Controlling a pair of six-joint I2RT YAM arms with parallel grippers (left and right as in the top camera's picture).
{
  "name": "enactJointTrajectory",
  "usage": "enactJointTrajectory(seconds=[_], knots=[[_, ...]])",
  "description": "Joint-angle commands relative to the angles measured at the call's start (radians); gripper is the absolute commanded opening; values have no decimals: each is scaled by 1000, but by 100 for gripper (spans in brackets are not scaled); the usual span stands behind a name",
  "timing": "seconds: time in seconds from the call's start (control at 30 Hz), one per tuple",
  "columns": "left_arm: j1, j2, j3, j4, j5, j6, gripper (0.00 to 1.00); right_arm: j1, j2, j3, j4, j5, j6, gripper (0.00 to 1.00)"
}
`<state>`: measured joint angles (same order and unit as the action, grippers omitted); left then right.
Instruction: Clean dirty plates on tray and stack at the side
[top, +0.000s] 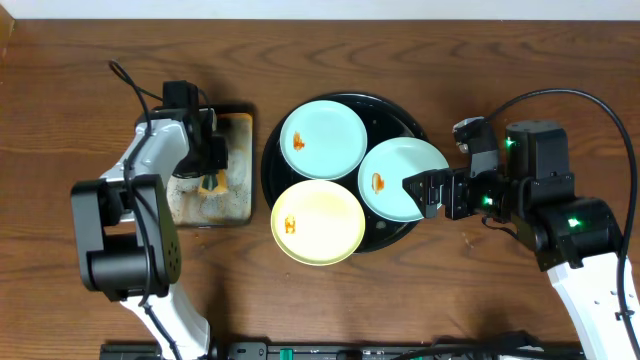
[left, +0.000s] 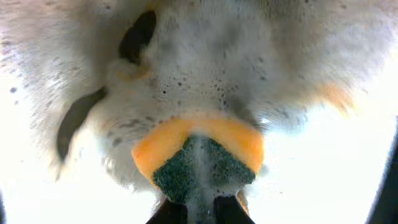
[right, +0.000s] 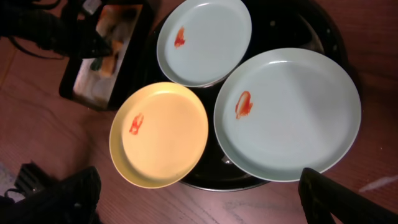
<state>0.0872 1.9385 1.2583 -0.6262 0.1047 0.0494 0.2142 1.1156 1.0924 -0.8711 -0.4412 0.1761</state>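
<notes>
Task not begun, on this evidence: the large round glossy black tray holds all three plates, none wiped and none stacked at the side. The right-hand pale mint-blue round plastic plate overhangs the rim towards the right gripper, whose jaws stand wide apart and empty. The rear pale mint-blue round plastic plate sits inside the rim, and the pale yellow round plastic plate overhangs it at near-left. Each lies flat, face up, and being round has no long axis. The left gripper is clamped on a foamy yellow-and-green sponge over the small rectangular rusty metal tray. Every plate bears an orange smear
</notes>
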Motion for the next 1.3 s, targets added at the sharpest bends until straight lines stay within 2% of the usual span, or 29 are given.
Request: enactJointTrajectory(seconds=[0.0,0.03,0.1,0.27,0.57,0.67,0.77,0.9,0.97,1.1,1.27], knots=[[2,-111,3,-20,-9,-1,44,10,-3,14,-5,-12,11,99],[2,-127,3,-31,-10,-1,54,10,-3,14,-5,-12,11,99],[2,-145,3,-50,-10,-1,60,10,-3,14,-7,-12,11,99],[2,-139,-5,-95,-14,-1,61,10,-3,14,-8,-12,11,99],[2,-110,-101,16,-91,0,60,10,-3,14,-12,-12,11,99],[1,-74,-127,61,-90,0,51,10,-3,14,-12,-12,11,99],[2,-55,-129,69,-88,-1,29,10,-3,14,-12,-12,11,99],[2,-45,-134,87,-87,-2,19,10,-3,14,-11,-12,11,99],[1,-41,-150,110,-87,-2,10,10,-3,14,-11,-12,11,99],[1,-25,-195,147,-87,-10,8,10,-3,14,-11,-12,11,99],[2,-51,-166,101,-87,-72,8,10,-3,14,-7,-11,10,99]])
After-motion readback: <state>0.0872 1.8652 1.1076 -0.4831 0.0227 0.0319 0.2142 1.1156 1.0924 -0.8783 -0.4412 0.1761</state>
